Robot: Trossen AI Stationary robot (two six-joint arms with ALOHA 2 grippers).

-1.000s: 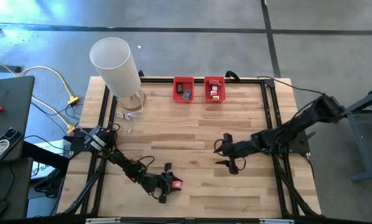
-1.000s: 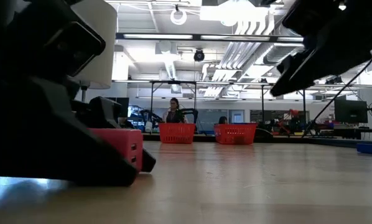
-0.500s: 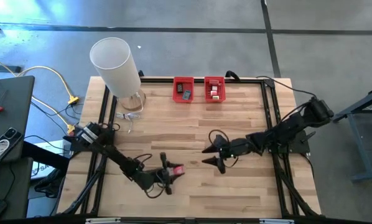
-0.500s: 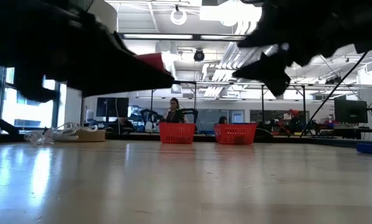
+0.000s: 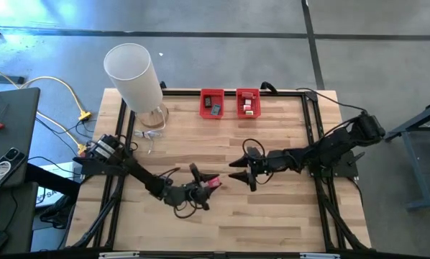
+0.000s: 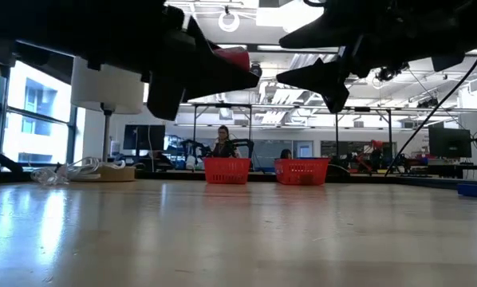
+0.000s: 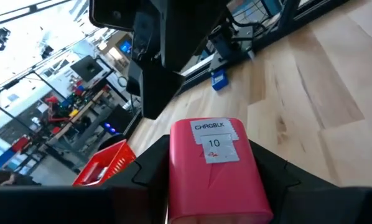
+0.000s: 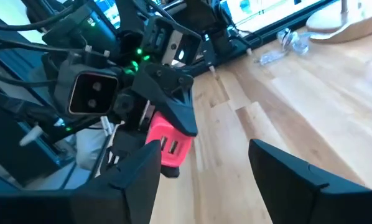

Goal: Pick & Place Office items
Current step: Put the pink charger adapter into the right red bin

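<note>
Desk [image 5: 200, 155]: one, pale wood planks, dark frame.

Arms: two, dark, meeting near mid-desk toward the front.

Left gripper [image 5: 206, 185]: lifted off the desk, jaws clenched on one red block [image 5: 213, 182]. In the left wrist view the block [image 7: 216, 167] sits between the two dark fingers [image 7: 153, 163], a white label reading "CHRGBLK 10" on its upper face. In the low view the block [image 6: 232, 57] shows high above the desk surface.

Right gripper [image 5: 238, 171]: also raised, just beside the left one, tips facing the block, apart from it. Jaws released, nothing between them; the right wrist view shows both fingers [image 8: 136, 177] spread with bare desk in the gap and the block [image 8: 167, 144] ahead in the other gripper [image 8: 155, 118].

Bins: two, red, rectangular, side by side at the far edge. Left bin [image 5: 211, 103] holds dark pieces, count unclear. Right bin [image 5: 247, 102] holds red and white pieces, count unclear. The low view shows both bins [image 6: 226, 170] [image 6: 301, 171] as mesh-walled.

Cylinder [image 5: 134, 77]: one, tall, white, at the far left corner on a round wooden base.

Clear plastic scrap [image 5: 152, 135]: one, just in front of the cylinder base.

Off the desk, left: yellow cables [image 5: 64, 93], one side table [image 5: 6, 137] with small objects.

Room behind, low view: one person [image 6: 222, 141] seated far off.
</note>
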